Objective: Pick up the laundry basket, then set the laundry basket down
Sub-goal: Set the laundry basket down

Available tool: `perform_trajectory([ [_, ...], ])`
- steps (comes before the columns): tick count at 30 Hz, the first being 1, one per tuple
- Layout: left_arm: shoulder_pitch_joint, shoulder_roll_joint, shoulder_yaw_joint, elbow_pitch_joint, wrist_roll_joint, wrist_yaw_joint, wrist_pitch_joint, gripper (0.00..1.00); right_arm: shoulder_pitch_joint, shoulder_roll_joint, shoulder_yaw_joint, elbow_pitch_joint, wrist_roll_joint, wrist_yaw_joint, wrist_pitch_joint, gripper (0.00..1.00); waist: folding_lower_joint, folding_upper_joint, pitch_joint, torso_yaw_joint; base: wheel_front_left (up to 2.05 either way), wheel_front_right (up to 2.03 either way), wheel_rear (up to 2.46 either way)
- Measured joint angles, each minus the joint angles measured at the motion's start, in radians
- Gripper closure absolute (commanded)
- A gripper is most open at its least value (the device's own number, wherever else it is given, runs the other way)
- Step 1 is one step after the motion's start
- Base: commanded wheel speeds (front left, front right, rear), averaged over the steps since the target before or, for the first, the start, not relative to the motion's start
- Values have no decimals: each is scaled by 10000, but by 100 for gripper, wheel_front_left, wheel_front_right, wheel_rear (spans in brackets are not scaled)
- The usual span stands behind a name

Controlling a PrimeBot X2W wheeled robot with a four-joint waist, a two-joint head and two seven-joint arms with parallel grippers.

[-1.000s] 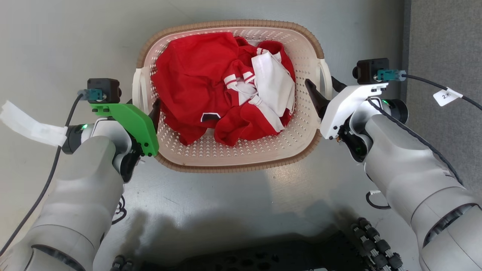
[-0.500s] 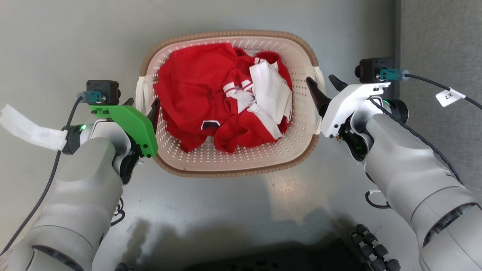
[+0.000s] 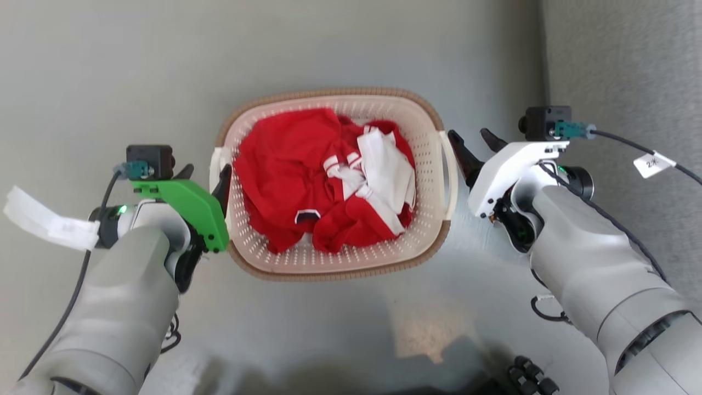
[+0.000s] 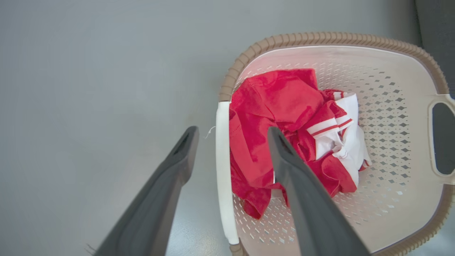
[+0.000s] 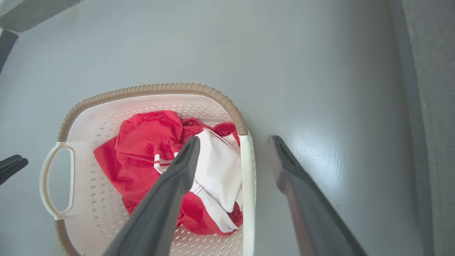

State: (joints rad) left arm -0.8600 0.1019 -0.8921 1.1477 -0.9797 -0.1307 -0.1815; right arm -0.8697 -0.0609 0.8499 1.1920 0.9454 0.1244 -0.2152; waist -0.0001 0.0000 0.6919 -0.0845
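The laundry basket (image 3: 329, 94) stands on the grey floor, cream and perforated with a brown rim, holding crumpled red and white clothes (image 3: 307, 181). My left gripper (image 3: 207, 171) is open above the basket's left white handle (image 4: 222, 170), one finger outside it and one over the clothes. My right gripper (image 3: 469, 136) is open beside the right handle (image 5: 247, 185); in the right wrist view its fingers straddle that handle from above. Neither gripper touches the basket. The far rim (image 5: 53, 181) is free.
A darker grey carpeted strip (image 3: 620, 66) runs along the right side. The dark wheeled base (image 3: 526, 378) shows at the bottom edge. Cables with white tags hang from both wrists. Bare grey floor (image 3: 109, 66) surrounds the basket.
The head view has pulled back, so the basket looks smaller and lower in the picture. Both grippers stay open; the right one's inner finger is still over the basket.
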Motion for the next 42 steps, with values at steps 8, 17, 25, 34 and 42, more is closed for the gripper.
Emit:
perform_trajectory([
  [8,518,63,-171,-228,2,-2,-328,0,330,2,-23,-251,224,0,-153,0,0,1,-1025,-21,0,0,0],
  [17,779,153,-138,-631,2,-2,-673,0,593,-301,15,-681,178,0,-311,0,0,1,-2233,37,0,0,0],
  [25,1369,309,261,-1212,84,-2,-675,0,1020,-878,-546,-1532,-184,0,-322,0,0,1,-3454,190,0,0,0],
  [34,1713,658,1306,-2249,512,-2,-675,0,1796,-1243,-1411,-2604,-794,0,-343,0,0,1,-4549,338,0,0,0],
  [42,2767,815,2203,-3260,963,272,-673,0,2676,-1586,-2631,-4199,-1576,-125,-355,0,0,1,-5589,434,0,0,0],
])
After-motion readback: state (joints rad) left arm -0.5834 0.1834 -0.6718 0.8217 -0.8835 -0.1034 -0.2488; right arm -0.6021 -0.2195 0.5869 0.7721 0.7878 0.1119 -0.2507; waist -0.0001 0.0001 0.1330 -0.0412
